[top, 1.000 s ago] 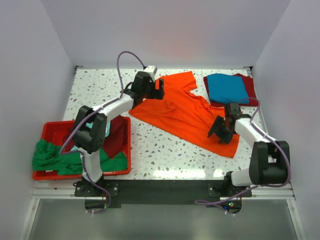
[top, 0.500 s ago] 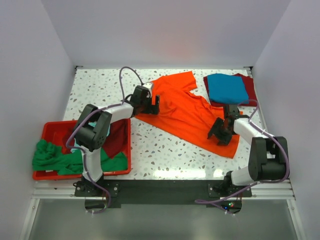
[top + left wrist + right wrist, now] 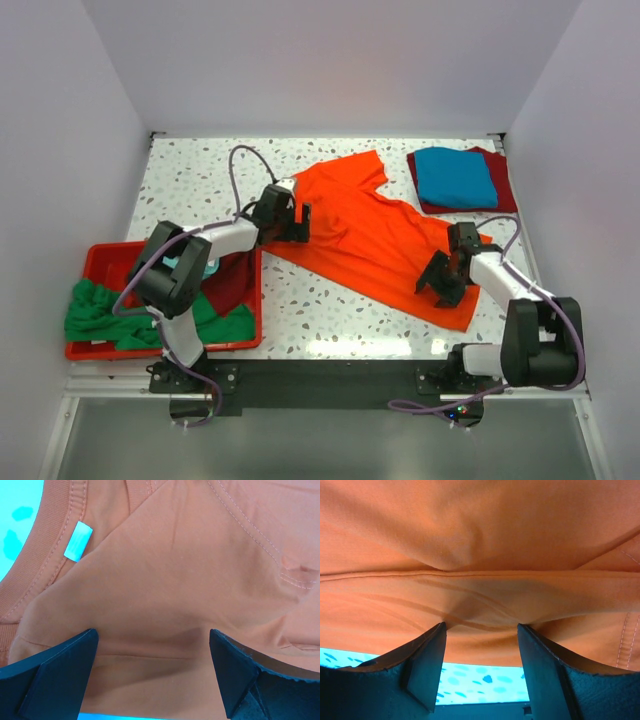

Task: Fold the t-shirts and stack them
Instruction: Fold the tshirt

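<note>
dark red t-shirt (image 3: pixel 506 188), mostly under blue t-shirt (image 3: pixel 455 177)

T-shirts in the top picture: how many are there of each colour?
Orange t-shirt: 1
Blue t-shirt: 1
Dark red t-shirts: 2, one under the blue, one in the red bin
Green t-shirt: 1 heap
Light teal t-shirt: 1, only a scrap showing
Total: 6

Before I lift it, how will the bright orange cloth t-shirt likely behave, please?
Probably floppy: the bright orange cloth t-shirt lies flat with soft creases. Likely light, being thin. Pushed, it may bunch, as its puckers suggest.
</note>
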